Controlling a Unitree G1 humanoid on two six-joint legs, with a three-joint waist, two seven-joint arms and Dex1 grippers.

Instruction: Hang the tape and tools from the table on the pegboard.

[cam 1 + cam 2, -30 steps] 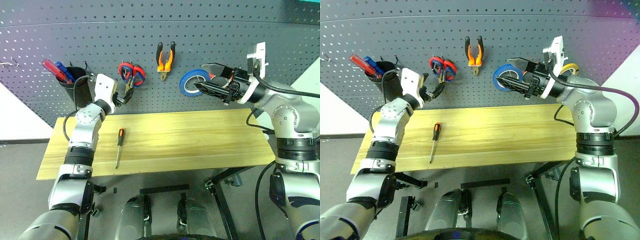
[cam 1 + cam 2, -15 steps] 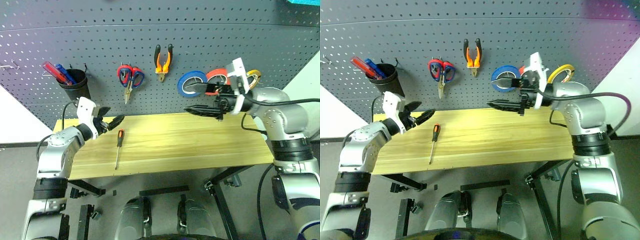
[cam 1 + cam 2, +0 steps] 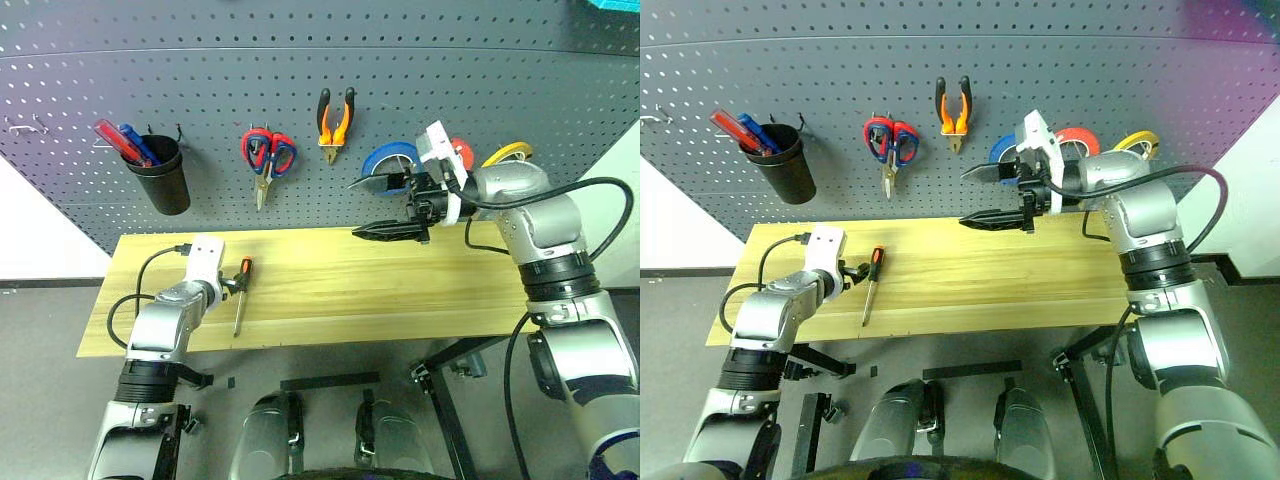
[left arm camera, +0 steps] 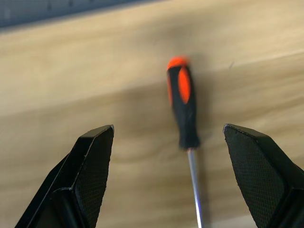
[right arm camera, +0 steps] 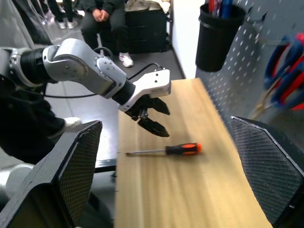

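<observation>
Slim orange-and-black-handled screwdriver [image 3: 240,292] lies lower left of frame on light wooden table [image 3: 400,290], long axis near-to-far, handle toward grey pegboard [image 3: 200,100]. Left gripper [image 4: 178,175] spread, empty, straddling it; right gripper [image 3: 385,205] spread, empty, well apart.

The blue tape [image 3: 385,160] on the pegboard [image 3: 300,90] is partly hidden behind the right gripper [image 3: 375,205] (the red tape roll [image 3: 460,152] even more so). In the left wrist view the screwdriver [image 4: 184,114] shaft runs off the picture's edge, tip unseen. A seated person [image 5: 102,14] is cut off above the chest.
</observation>
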